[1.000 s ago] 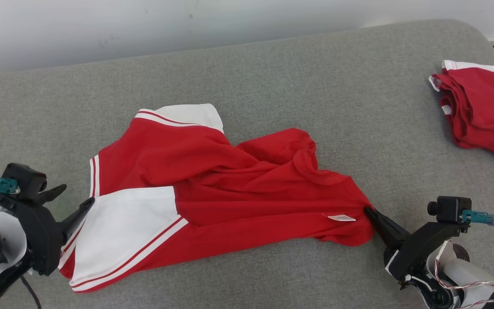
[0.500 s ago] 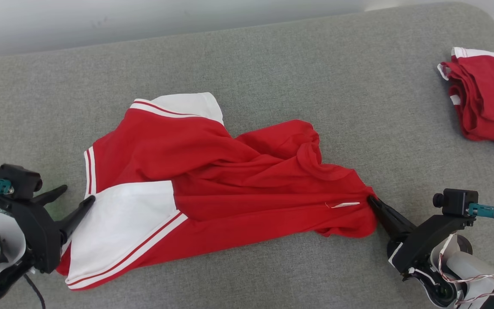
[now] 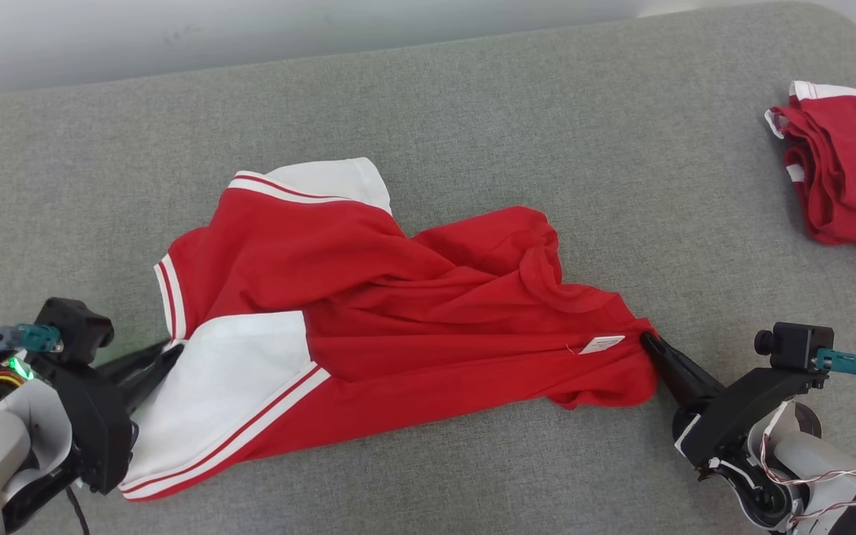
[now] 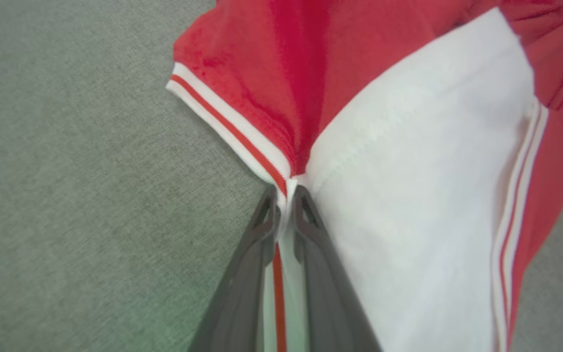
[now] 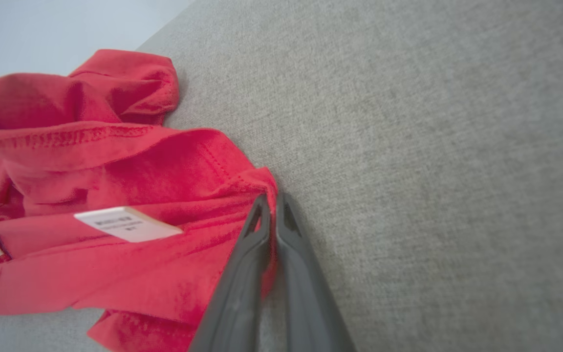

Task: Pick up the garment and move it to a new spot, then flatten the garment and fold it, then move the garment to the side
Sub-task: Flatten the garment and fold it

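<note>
The garment [image 3: 398, 327], a red & white shirt, lies crumpled about mid-way across the grey cushion [image 3: 472, 96], nearer the front edge than the back. It's not flat: the red body is bunched in ridges twd the centre. One white panel is turned up at the back, and another w/ red stripes is spread on the robot's left. A white label [image 3: 602, 343] shows near the right-hand corner.

The left gripper [image 4: 285, 193] has its fingers pinched on the striped trim at the left edge, w/ cloth visible betw. them in the wrist view. The right gripper [image 5: 272, 198] is clamped tight on the red hem corner just beside the label. Both ends are thus held. The cloth sits low, on or barely off the cushion; can't tell which.

A second red garment [image 3: 844, 178] sits roughly folded at the far right, well apart.

Progress, as a judgement: early. It looks like the pick-up or stretch-out stage. Flattening isn't done (wrinkles throughout), no fold is made, and the move to the side is yet to come. Next prob. calls for both arms pulling apart evenly so the middle bunch opens.
</note>
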Available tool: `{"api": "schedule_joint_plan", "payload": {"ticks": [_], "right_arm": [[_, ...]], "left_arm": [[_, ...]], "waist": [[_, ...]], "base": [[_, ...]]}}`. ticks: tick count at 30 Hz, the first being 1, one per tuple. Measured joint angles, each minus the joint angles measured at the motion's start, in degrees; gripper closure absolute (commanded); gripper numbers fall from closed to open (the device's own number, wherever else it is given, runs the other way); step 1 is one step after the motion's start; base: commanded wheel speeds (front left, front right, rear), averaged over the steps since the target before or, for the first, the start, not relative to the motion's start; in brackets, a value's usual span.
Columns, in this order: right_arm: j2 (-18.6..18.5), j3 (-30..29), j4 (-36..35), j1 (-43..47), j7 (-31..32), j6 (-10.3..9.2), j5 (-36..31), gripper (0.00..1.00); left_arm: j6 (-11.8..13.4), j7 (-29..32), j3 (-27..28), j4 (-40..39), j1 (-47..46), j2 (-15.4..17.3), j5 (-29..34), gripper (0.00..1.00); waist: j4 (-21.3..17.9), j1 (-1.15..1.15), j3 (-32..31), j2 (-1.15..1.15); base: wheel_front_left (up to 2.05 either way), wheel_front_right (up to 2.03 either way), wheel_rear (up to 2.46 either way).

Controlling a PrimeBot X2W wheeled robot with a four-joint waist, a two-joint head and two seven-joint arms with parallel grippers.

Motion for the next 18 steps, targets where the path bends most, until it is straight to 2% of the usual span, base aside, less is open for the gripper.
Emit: {"api": "schedule_joint_plan", "payload": {"ticks": [1,7,11,18], "right_arm": [[0.0,0.11,0.05,0.0,-0.11,0.0,0.07,1.0],[0.09,0.8,0.18,-0.23,-0.45,-0.01,0.54,1.0],[0.19,1.43,0.54,-0.43,-0.66,-0.01,0.83,1.0],[-0.29,1.75,1.32,-0.13,-1.86,-0.02,0.8,1.0]], "left_arm": [[0.0,-0.05,-0.29,-0.21,-0.02,0.05,0.37,1.0],[0.0,-0.85,-1.4,-0.86,-0.03,0.37,2.15,1.0],[0.0,-4.94,-1.11,-0.48,-0.09,0.74,3.76,1.0],[0.01,-9.61,2.87,-2.27,-0.74,3.6,0.32,1.0]], "waist": [[0.06,0.0,-0.05,0.0],[0.13,0.0,-0.42,0.0],[0.03,0.0,-0.97,0.0],[-0.04,0.0,-2.94,0.0]], "base": [[0.0,0.0,0.0],[0.0,0.0,0.0],[0.0,0.0,0.0],[0.0,0.0,0.0]]}}
